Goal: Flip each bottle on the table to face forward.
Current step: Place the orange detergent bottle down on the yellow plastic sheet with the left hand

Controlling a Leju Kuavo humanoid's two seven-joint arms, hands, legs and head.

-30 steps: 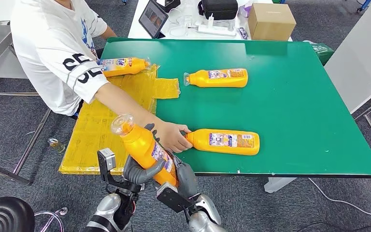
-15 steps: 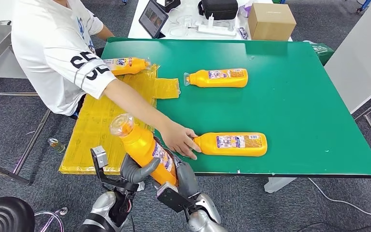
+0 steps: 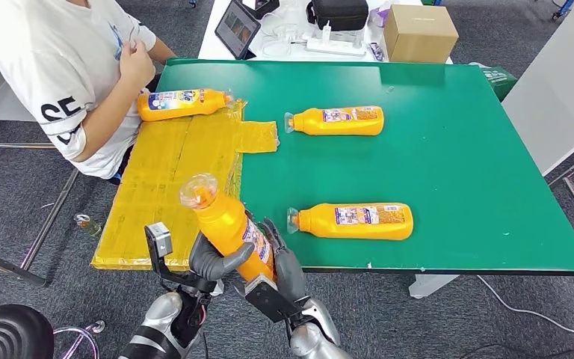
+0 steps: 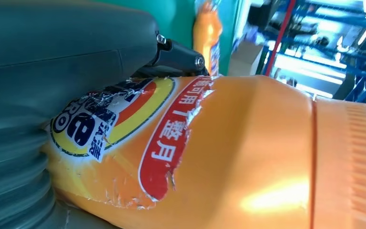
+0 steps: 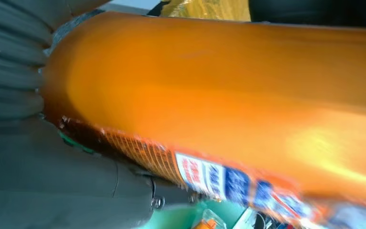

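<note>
Both my hands grip one orange bottle [image 3: 228, 228] at the table's near edge, tilted with its clear cap up and to the left. My left hand [image 3: 213, 262] wraps its lower body from the left, my right hand [image 3: 284, 265] presses it from the right. The left wrist view shows that bottle's [image 4: 209, 152] torn front label close up; in the right wrist view the bottle [image 5: 228, 90] shows its back label. Another orange bottle [image 3: 355, 221] lies on the green table [image 3: 478, 172] near the front, cap to the left. A further bottle [image 3: 336, 120] lies farther back. One more bottle [image 3: 181, 103] lies on the yellow sheet.
A person in a white shirt [image 3: 60, 75] sits at the table's left side, hands drawn up to the chest. A yellow sheet [image 3: 168, 179] covers the table's left part. Behind stands a white table with a cardboard box [image 3: 418, 31], a tablet [image 3: 236, 27] and a black case [image 3: 339, 13].
The person slid the near bottle a little to the right, then let it go and drew the arm back to the chest. My held bottle shifted slightly right.
</note>
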